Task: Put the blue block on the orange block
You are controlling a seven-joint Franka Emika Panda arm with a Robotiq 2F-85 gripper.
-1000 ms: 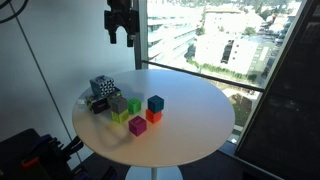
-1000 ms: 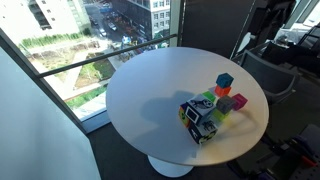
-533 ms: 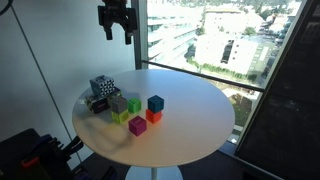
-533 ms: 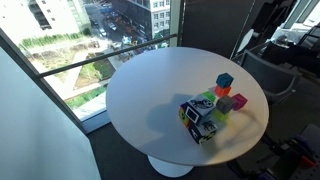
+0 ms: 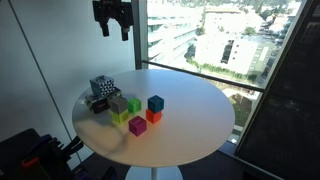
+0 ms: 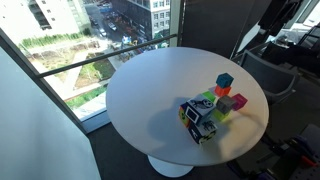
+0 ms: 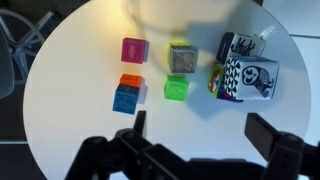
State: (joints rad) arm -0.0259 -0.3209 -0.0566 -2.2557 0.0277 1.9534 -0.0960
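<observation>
The teal-blue block (image 5: pixel 156 102) sits on top of the orange block (image 5: pixel 153 117) on the round white table (image 5: pixel 190 125). The pair also shows in an exterior view, blue block (image 6: pixel 225 80) over orange block (image 6: pixel 222 92), and in the wrist view, blue block (image 7: pixel 127 100) covering most of the orange block (image 7: pixel 131 81). My gripper (image 5: pixel 112 24) hangs high above the table's far side, open and empty. In the wrist view its fingers (image 7: pixel 204 130) frame bare table, well apart from the blocks.
Beside the stack are a magenta cube (image 7: pixel 134 50), a grey cube (image 7: pixel 181 60) on a yellow-green one, a green cube (image 7: pixel 177 89) and a larger black-and-white patterned cube (image 7: pixel 245 72). A window railing (image 5: pixel 200 75) runs behind the table.
My gripper has moved up and sideways, away from the blocks. The blocks have not moved.
</observation>
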